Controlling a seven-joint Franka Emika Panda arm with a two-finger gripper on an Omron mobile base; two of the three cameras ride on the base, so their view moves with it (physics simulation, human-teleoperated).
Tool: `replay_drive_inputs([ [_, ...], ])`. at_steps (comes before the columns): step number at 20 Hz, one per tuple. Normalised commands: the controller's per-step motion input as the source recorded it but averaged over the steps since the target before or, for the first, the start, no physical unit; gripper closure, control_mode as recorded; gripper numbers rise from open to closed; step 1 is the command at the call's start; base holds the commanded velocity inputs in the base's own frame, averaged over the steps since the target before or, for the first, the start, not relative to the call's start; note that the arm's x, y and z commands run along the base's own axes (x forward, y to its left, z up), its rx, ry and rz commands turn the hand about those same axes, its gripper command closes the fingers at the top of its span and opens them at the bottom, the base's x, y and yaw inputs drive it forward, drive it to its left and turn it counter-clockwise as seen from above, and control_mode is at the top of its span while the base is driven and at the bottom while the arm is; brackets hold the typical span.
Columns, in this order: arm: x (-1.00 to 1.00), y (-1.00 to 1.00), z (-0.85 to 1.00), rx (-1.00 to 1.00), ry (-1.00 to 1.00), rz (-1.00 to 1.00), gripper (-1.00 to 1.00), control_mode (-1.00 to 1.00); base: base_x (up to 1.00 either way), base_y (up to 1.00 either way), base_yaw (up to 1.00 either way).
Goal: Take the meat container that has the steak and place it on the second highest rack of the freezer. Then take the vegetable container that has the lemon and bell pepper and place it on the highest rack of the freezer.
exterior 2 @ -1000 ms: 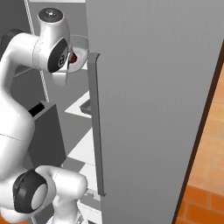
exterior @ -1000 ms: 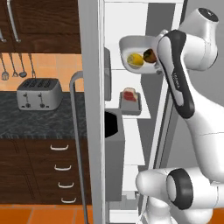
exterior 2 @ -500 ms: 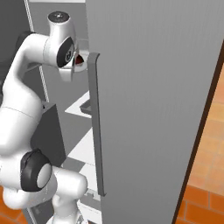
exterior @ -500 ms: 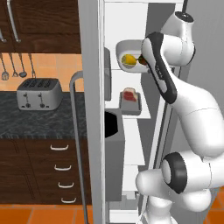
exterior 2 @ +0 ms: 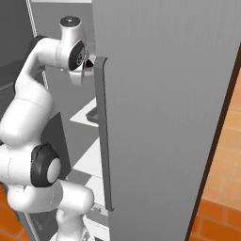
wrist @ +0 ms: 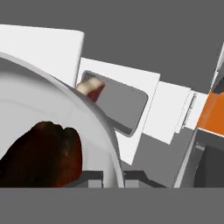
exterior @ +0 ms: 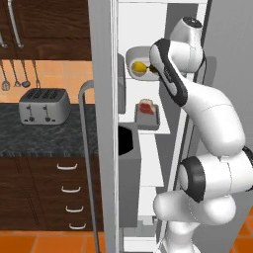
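Observation:
The vegetable container [exterior: 132, 58], a rounded white-grey bowl, is at the level of the freezer's [exterior: 129, 20] top rack. The lemon [exterior: 139, 67] shows inside it, and the dark red bell pepper [wrist: 41, 153] lies in it close to the hand. My gripper [wrist: 114, 177] is shut on the bowl's rim [wrist: 105, 131]; the arm covers the gripper in the left base view. One rack lower sits the grey meat container [exterior: 148, 118] with the steak [exterior: 146, 107]. Both appear past the bowl in the hand view, the meat container [wrist: 120, 105] and the steak [wrist: 91, 89].
A closed door [exterior 2: 160, 117] with its long handle [exterior 2: 102, 132] stands close on the arm's right. The other door edge and handle [exterior: 84, 148] stand on its left. A dark bin [exterior: 126, 141] hangs inside. A toaster [exterior: 43, 105] sits on the dark counter, with drawers below.
The arm has straightened up and carried the vegetable container leftward, deeper into the freezer at top-rack height. The gripper has stayed shut on it. The meat container has not moved.

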Motion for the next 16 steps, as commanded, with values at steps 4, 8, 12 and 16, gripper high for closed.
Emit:
replay_drive_inputs([
  [4, 0.48, 0.0, -0.28, 0.0, 0.14, 0.0, 1.0, -1.0, 0.0, 0.0, 0.0],
  [8, 0.59, 0.0, -0.05, 0.0, 0.06, 0.0, 1.0, -1.0, 0.0, 0.0, 0.0],
  [12, 0.69, 0.0, -0.01, 0.0, 0.03, -0.01, 1.0, -1.0, 0.0, 0.0, 0.0],
  [16, 0.67, -0.01, -0.03, 0.0, 0.05, -0.04, 1.0, -1.0, 0.0, 0.0, 0.0],
])
